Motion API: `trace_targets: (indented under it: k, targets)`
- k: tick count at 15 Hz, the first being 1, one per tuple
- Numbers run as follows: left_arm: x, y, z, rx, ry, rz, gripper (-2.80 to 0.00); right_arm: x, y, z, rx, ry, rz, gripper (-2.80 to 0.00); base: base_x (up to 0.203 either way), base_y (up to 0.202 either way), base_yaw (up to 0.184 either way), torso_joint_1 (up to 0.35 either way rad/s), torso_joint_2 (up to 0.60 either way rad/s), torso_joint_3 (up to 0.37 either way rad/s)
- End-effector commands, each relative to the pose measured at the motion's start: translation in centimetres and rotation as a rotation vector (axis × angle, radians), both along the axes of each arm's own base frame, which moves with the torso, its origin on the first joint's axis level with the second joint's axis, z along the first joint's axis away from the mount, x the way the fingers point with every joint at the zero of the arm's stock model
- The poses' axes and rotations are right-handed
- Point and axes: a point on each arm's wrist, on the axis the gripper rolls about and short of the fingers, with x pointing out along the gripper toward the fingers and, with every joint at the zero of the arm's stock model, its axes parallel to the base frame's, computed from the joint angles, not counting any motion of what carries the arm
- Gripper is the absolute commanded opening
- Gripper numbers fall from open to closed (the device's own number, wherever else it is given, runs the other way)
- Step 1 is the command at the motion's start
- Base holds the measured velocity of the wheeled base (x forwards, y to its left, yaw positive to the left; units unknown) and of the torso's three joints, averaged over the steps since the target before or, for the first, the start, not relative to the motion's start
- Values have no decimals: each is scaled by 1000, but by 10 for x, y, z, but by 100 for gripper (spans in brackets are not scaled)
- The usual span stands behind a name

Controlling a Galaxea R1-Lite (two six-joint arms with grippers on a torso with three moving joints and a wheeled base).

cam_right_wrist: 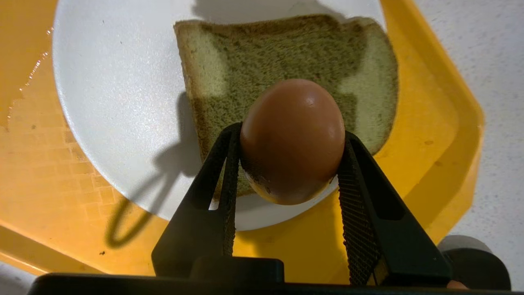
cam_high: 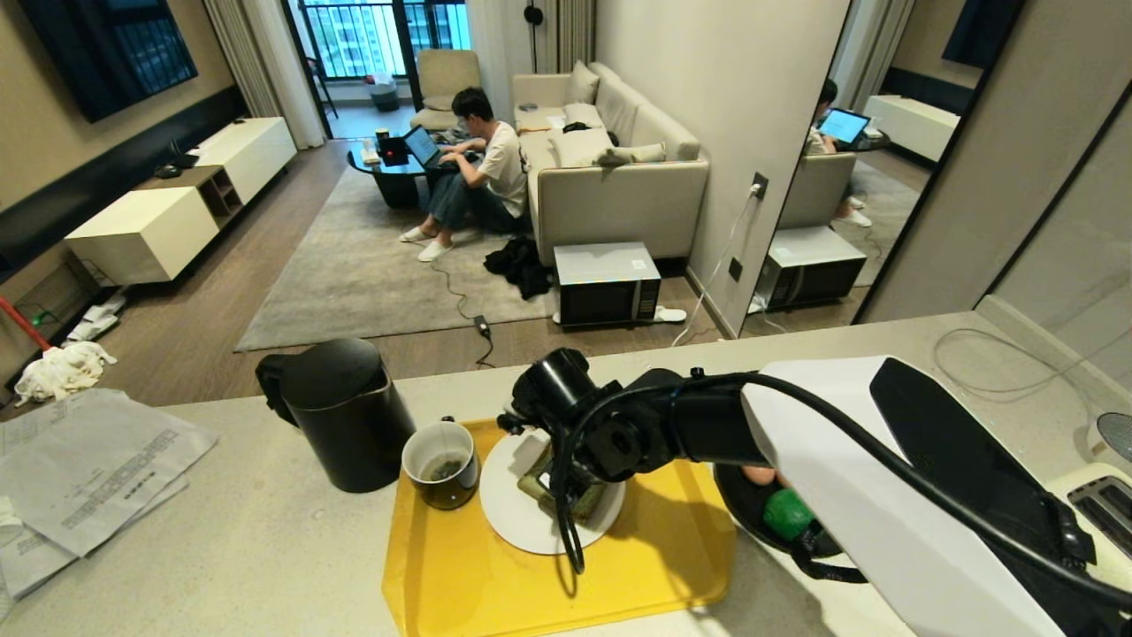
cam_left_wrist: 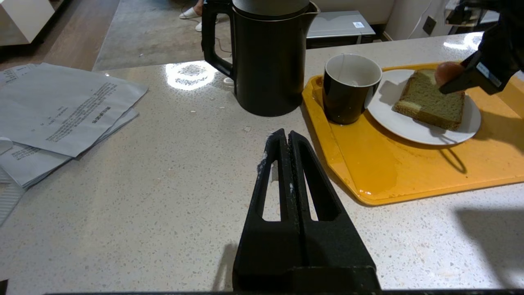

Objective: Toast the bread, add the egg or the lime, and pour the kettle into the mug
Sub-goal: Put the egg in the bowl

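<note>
At the far left of the counter, loose papers [cam_high: 88,469] lie near its left edge, with a broad bare stretch of speckled stone between them and the kettle [cam_high: 340,411]. The left gripper [cam_left_wrist: 286,141] is held high over that bare stretch, its fingers pressed together and holding nothing, well apart from the tray's left rim. The kettle stands just off the yellow tray [cam_high: 460,575], handle toward the papers, close to the counter's back edge. The mug [cam_high: 440,462] sits inside the tray's left back corner, just beside the white plate [cam_high: 517,522]. The bread [cam_right_wrist: 229,69] lies flat on the plate, one side nearing the plate's rim. Above it the right gripper [cam_right_wrist: 288,164] hangs, pinching the egg [cam_right_wrist: 292,139] between both fingers. Right of the tray, a dark bowl [cam_high: 752,518] holds the lime [cam_high: 787,513], and a toaster [cam_high: 1105,504] stands at the counter's right edge.
</note>
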Motion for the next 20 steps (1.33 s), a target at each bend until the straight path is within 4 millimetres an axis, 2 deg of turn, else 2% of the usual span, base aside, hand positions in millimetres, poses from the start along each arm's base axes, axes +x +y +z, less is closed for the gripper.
trace_targets:
  k: [1,4,17,18,19,20]
  targets:
    - [0,0,0,0,0,1,-280,2,1,-12,-19,14,-1,-280,0,0,0,0,0,0]
    - [0,0,0,0,0,1,-280,4,3,-22,-26,8,-8,-280,0,0,0,0,0,0]
    - [0,0,0,-1,0,1,-280,7,5,-23,-41,-36,-12,-280,0,0,0,0,0,0]
    - [0,0,0,-1,0,1,-280,7,4,-23,-41,-36,-12,-38,0,0,0,0,0,0]
    - [0,0,0,0,0,1,-280,7,5,-22,-41,-37,-13,0,0,0,0,0,0,0]
    - [0,0,0,0,0,1,-280,6,5,-22,-40,-38,-13,0,0,0,0,0,0,0]
